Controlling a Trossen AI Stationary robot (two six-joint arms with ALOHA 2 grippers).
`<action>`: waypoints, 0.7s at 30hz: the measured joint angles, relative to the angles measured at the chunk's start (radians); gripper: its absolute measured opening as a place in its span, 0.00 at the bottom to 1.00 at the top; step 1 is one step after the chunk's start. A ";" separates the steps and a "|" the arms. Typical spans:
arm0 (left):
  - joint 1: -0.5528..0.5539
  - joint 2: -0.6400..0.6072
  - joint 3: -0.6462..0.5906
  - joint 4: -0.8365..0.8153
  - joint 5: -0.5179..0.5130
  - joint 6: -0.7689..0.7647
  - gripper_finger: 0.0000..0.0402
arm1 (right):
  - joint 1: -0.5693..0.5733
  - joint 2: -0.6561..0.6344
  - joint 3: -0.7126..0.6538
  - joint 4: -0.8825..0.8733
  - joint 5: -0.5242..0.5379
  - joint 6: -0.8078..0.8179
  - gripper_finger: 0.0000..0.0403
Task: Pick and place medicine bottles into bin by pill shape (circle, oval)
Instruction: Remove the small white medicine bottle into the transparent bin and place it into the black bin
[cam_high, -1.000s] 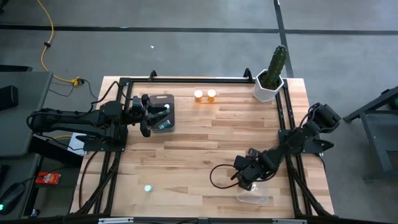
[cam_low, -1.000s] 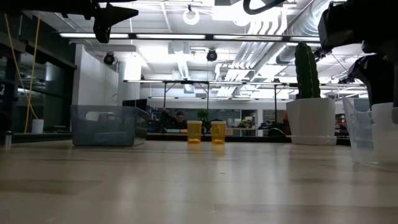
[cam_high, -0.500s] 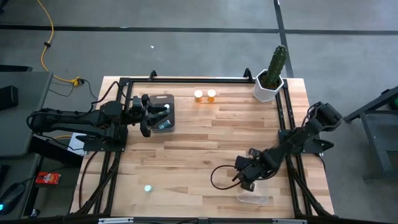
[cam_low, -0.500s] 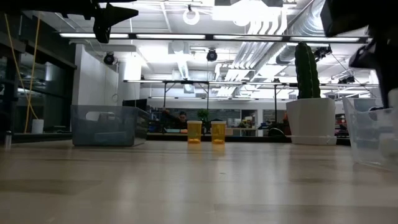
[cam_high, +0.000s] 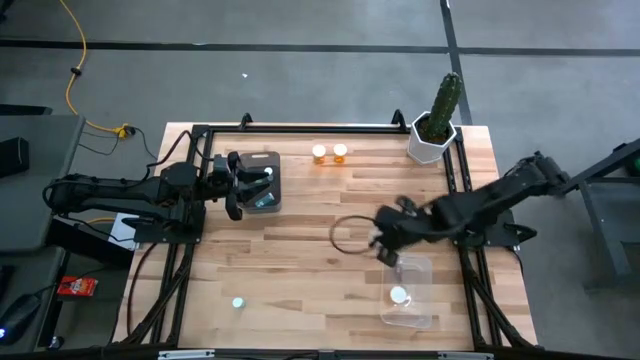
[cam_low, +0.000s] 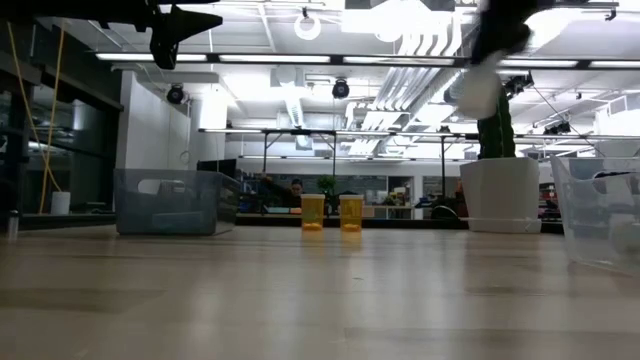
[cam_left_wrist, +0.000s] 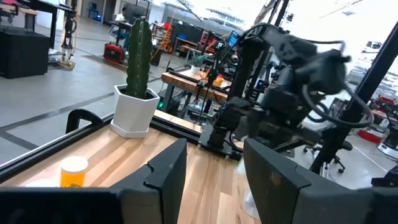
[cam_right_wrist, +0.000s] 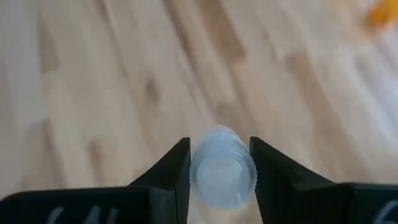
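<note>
right pincer gripping pale bottle just off the clear bin; carry level. left pincer open over the grey bin.

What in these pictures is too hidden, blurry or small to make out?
- Pill shapes: the orange bottles are too small in the high view.
- Grey bin's contents: the left gripper partly covers them from above.
- Right gripper: blurred in the low view; its wrist view shows it gripping a pale bottle.

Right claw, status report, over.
Right claw shut on pale bottle, airborne over mid-table. Left claw open, above grey bin. One bottle in clear bin. Nothing in the way.
</note>
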 joint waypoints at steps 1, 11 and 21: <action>0.000 0.000 0.000 0.000 0.008 0.000 0.37 | -0.039 0.019 -0.002 0.042 -0.002 -0.058 0.26; -0.008 0.037 0.000 -0.002 0.120 0.000 0.37 | -0.298 0.244 0.076 0.490 -0.173 -0.473 0.27; -0.027 0.232 0.066 -0.002 0.121 0.024 0.37 | -0.371 0.308 0.309 0.424 -0.260 -0.656 0.27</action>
